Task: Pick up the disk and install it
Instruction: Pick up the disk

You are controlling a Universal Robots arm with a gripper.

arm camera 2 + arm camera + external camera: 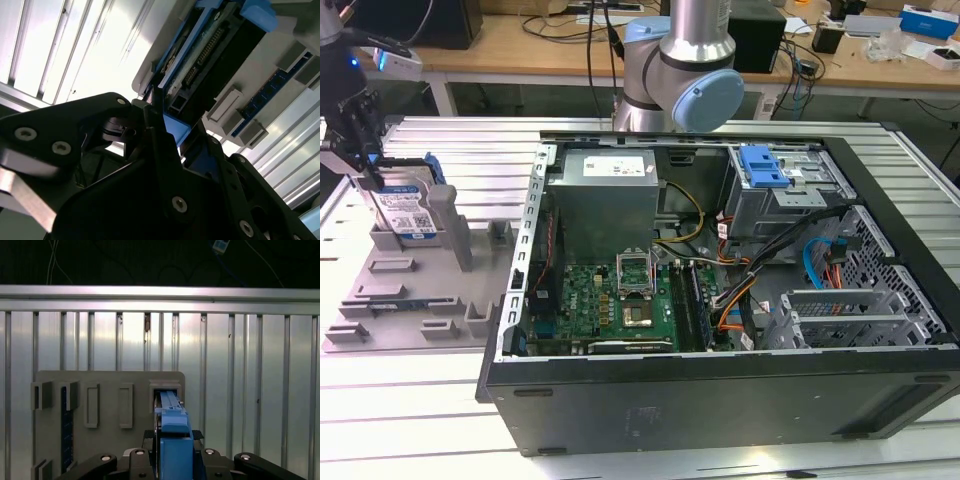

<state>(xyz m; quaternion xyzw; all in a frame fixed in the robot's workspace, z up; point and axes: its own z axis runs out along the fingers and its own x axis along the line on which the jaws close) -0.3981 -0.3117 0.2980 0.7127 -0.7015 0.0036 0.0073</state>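
The disk (408,208) stands on edge in a slot at the back of the grey holder plate (405,295), at the exterior view's left. It is silver with a white-and-blue label and a blue rail. My gripper (365,172) reaches down over its top edge. In the first wrist view the disk (174,427) shows edge-on, and the black fingers (149,436) press against both of its sides, so my gripper (173,436) is shut on it. The second wrist view shows the disk's connector end (207,55) just beyond the fingers (155,122).
An open computer case (720,400) lies at the exterior view's middle and right, with its motherboard, cables and a drive cage with a blue latch (765,165). The arm's base (680,70) stands behind the case. The holder plate has several other grey slots and posts (445,225).
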